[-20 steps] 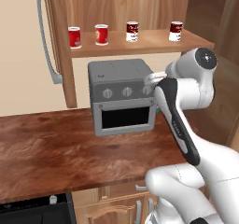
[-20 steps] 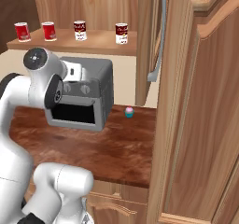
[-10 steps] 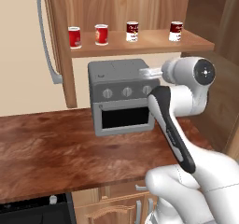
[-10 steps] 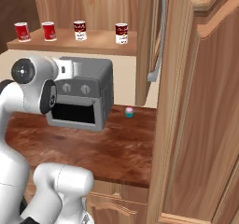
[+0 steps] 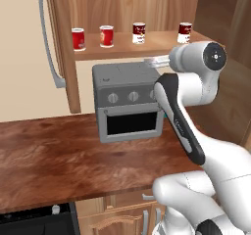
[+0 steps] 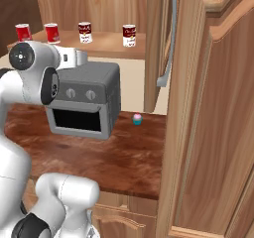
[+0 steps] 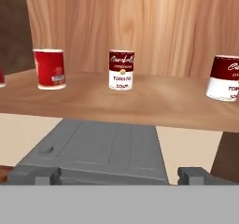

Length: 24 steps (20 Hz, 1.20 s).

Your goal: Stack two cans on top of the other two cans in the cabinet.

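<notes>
On the plank shelf of the cabinet (image 5: 147, 45) four cans stand apart in a row, none stacked. From the left they are a plain red can (image 5: 78, 39), a red can with a pale label (image 5: 106, 36) (image 7: 50, 69), a white can with a dark red upper band (image 5: 139, 33) (image 7: 121, 70), and a can that is dark red above and white below (image 5: 185, 32) (image 7: 225, 77). My gripper (image 5: 153, 60) (image 7: 116, 176) is open and empty. It hovers over the toaster oven's top, just below and in front of the shelf edge, and faces the banded white can.
The grey toaster oven (image 5: 130, 102) sits on the brown counter (image 5: 54, 151) directly under the shelf. The open cabinet door with its long curved grey handle (image 5: 49, 38) hangs at the left. A tall wooden panel (image 6: 208, 113) stands at the right, with a small pink and teal object (image 6: 137, 119) beside the oven.
The wrist has swung up and the hand has risen from the oven's front to just under the shelf. The cans have not moved.
</notes>
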### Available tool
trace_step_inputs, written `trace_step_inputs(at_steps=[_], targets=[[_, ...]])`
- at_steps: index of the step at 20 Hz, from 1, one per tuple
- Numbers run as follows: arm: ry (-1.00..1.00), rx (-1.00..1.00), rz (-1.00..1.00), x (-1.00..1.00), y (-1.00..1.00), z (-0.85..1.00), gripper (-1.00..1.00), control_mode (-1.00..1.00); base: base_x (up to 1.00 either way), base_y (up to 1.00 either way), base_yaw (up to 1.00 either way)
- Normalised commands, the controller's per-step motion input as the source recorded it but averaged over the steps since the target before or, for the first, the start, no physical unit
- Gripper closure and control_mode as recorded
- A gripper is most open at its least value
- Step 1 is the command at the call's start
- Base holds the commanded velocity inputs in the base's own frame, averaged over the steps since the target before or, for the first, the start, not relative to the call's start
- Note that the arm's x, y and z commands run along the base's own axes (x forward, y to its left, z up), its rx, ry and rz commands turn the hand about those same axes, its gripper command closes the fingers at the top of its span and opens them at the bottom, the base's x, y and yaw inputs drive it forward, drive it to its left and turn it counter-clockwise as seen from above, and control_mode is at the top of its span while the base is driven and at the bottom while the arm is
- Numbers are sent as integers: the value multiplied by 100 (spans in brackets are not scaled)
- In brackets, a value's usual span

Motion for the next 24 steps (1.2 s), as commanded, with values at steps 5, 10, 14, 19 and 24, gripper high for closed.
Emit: trace_step_inputs(at_steps=[5,10,14,19,24], targets=[[0,0,0,28,3,30,-100,-100,0,0,0],[2,0,0,42,6,22,-100,-100,0,0,0],[1,0,0,43,0,9,-100,-100,0,0,0],[4,3,0,41,0,6,-100,-100,0,0,0],[9,4,2,31,3,6,-100,-100,0,0,0]])
